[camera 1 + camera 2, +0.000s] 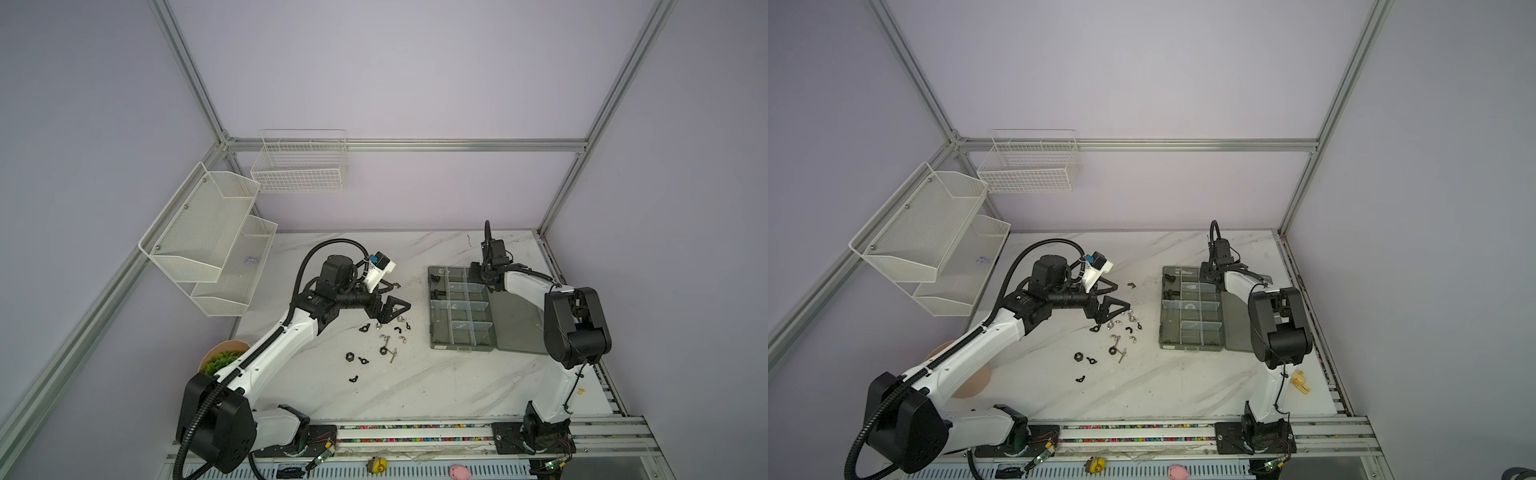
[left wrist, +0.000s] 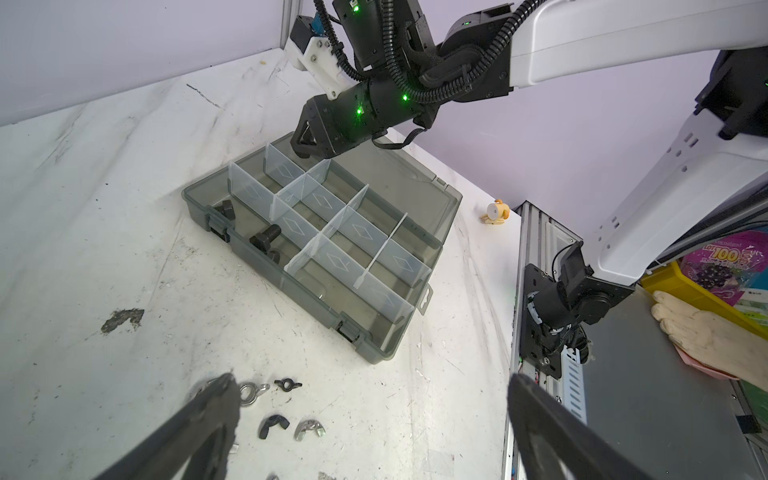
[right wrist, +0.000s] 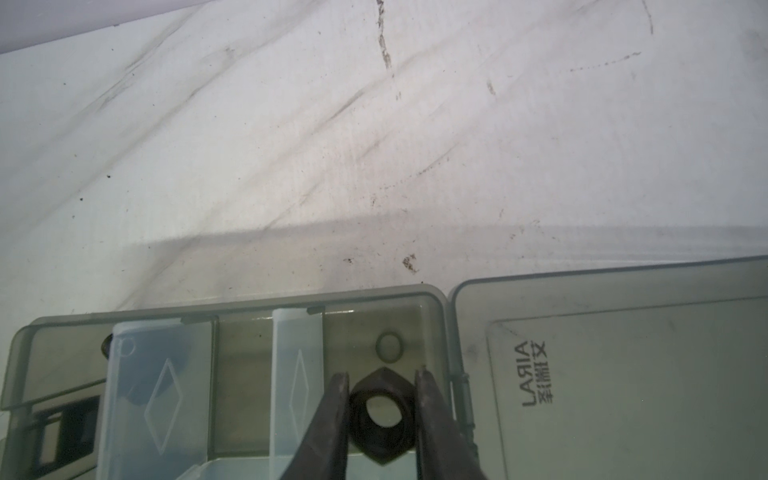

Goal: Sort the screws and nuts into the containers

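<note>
On the lid (image 3: 631, 399), mirrored lettering reads AIRAL.

Setting was a robotics lab test cell. Marble-print tabletop (image 1: 415, 386) was boxed in by aluminium extrusion frame (image 1: 407, 144) and plain lilac panels (image 1: 415, 75). Left arm (image 1: 282, 345) and right arm (image 1: 523, 286) were bolted to a slotted rail (image 1: 415, 432) along the tabletop's near edge.

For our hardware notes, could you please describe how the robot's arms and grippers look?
The left arm and right arm share white link shells and black joint housings. A black ribbed cable hose runs along the left arm. The left gripper and right gripper have slim black fingers. Green lights glow on the right wrist.
</note>
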### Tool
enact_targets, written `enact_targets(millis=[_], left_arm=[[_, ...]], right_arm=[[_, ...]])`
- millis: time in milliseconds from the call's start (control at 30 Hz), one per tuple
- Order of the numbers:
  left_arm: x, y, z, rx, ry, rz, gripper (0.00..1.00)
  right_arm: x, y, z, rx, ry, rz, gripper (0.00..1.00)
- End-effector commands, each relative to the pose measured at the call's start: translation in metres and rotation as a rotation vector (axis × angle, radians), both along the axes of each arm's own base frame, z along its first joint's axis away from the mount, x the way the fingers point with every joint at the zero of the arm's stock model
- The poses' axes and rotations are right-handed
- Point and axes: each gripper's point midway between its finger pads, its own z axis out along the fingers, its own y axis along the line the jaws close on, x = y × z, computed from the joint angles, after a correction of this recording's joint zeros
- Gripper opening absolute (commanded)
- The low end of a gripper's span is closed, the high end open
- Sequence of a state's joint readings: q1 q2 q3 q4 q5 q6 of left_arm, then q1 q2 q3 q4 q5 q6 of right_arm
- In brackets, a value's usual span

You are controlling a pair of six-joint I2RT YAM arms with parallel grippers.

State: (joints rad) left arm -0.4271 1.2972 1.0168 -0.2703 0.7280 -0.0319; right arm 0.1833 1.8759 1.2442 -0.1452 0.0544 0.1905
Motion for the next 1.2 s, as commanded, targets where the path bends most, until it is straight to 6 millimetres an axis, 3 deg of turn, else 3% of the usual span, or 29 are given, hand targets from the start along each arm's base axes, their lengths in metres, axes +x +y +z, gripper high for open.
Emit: enact_targets(millis=[0, 533, 667, 767, 967, 1167], left_arm=[[-0.002, 0.000, 0.008, -0.005, -0.059, -0.016, 0.99], [-0.005, 0.004, 0.011, 0.003, -0.073, 0.000, 1.00], [-0.006, 0.007, 0.013, 0.008, -0.080, 0.017, 1.00], [0.000, 0.014, 0.011, 0.042, -0.079, 0.078, 0.99], [0.031, 0.063, -0.023, 0.252, 0.069, 0.433, 1.00], [-0.005, 0.085, -0.059, 0.196, 0.324, 0.588, 1.00]], right_arm=[[0.001, -0.002, 0.019, 0.003, -0.051, -0.004, 0.28], [-0.002, 0.007, 0.041, 0.037, -0.095, 0.052, 0.38], [-0.011, 0.034, 0.069, 0.151, -0.169, 0.140, 0.39], [-0.029, 0.057, 0.085, 0.183, -0.209, 0.178, 0.40], [-0.068, 0.099, 0.099, 0.221, -0.247, 0.240, 0.42], [-0.102, 0.157, 0.108, 0.321, -0.279, 0.323, 0.43]])
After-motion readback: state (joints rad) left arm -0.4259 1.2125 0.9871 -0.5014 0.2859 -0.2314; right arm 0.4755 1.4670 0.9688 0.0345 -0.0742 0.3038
